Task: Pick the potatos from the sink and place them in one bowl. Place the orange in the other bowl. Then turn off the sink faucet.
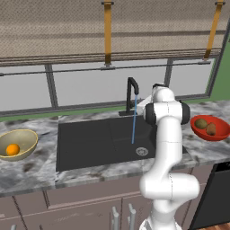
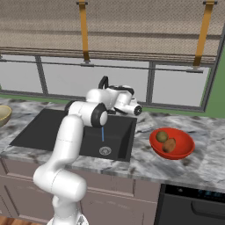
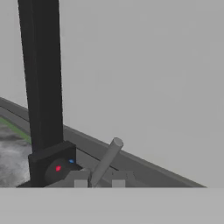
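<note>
The black sink [image 1: 90, 143] holds only its silver drain [image 1: 142, 151]. Water [image 1: 134, 123] still runs from the tall black faucet [image 1: 131, 93]. Both potatos [image 1: 201, 123] [image 1: 210, 129] lie in the red bowl [image 1: 220, 134] on the right counter. The orange [image 1: 12, 149] rests in the tan-yellow bowl [image 1: 27, 137] on the left counter. In the hand view my fingertips are apart, right at the faucet's base [image 3: 52, 164]. The grey lever [image 3: 106, 158] rises between the tips; I cannot tell whether they touch it. My hand [image 2: 125, 102] hovers by the faucet.
A window wall with dark frame bars [image 1: 51, 85] runs close behind the faucet. A dark appliance top [image 2: 193, 197] sits below the right counter edge. Marbled counter [image 1: 197, 150] surrounds the basin. The faucet column [image 3: 41, 87] stands just left of the gripper.
</note>
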